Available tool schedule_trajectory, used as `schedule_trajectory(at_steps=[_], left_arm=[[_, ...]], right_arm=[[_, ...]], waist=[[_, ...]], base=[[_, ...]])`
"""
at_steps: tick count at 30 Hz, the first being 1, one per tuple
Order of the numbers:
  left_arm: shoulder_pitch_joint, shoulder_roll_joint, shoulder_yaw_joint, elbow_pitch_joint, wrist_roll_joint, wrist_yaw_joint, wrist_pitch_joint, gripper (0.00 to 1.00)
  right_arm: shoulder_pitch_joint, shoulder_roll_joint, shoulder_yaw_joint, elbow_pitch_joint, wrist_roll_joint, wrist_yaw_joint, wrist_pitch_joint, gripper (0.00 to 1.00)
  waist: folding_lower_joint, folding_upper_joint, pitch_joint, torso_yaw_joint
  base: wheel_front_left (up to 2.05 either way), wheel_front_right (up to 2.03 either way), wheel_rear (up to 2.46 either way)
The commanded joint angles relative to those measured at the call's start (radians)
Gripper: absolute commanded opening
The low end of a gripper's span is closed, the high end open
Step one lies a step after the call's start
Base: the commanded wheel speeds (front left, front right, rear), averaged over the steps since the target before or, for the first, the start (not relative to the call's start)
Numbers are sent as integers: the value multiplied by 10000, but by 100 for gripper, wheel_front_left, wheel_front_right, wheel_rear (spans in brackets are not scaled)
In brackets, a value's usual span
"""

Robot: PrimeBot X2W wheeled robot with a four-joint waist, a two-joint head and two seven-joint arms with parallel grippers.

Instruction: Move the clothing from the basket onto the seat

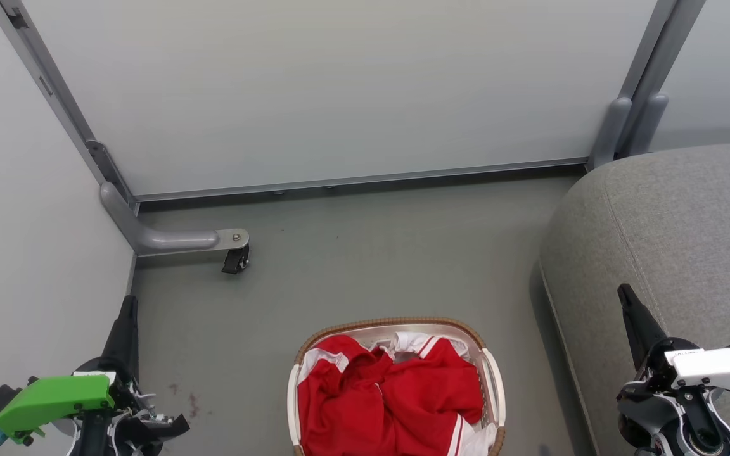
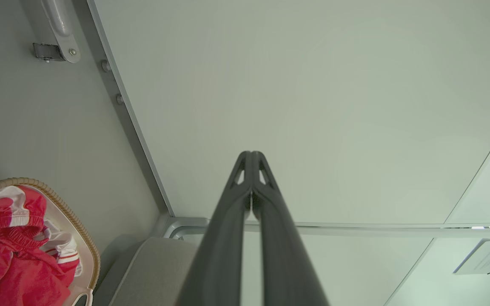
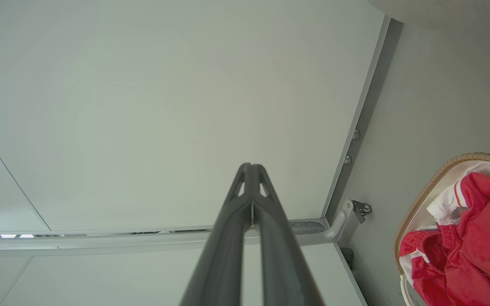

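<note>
Heaping in the basket, clothing is cut off below.

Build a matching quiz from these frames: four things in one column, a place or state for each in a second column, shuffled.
Column 1
1. clothes
2. basket
3. seat
4. left tool

Column 2
a. shut, holding nothing
b. standing on the floor, left of the seat
c. piled in the basket
d. grey, at the right of the head view

Pairs: 1-c, 2-b, 3-d, 4-a

Soft, even light (faint shadows); sharp.
</note>
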Motion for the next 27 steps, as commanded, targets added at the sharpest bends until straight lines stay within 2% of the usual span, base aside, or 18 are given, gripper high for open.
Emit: schedule_trajectory(at_steps=[1,6,15,27], left_arm=[[0,0,-2,0,1,0,-3,100],[333,-92,-50,448,-3,17,-13,100],[366,-78,-558,324,250,12,-463,100],[304,-60,-859,104,1506,4,-1003,100]], right_arm=[[1,0,1,0,-1,0,-3,100],[309,142,30,422,-4,-2,-4,100],[373,117,149,412,-252,-2,-456,100],[316,86,-71,232,-1711,-1,-999,100]], waist=[[0,0,0,0],[0,0,1,-1],[0,0,2,2],[0,0,-12,19]], base=[[0,0,0],[0,0,0],[0,0,0],[0,0,0]])
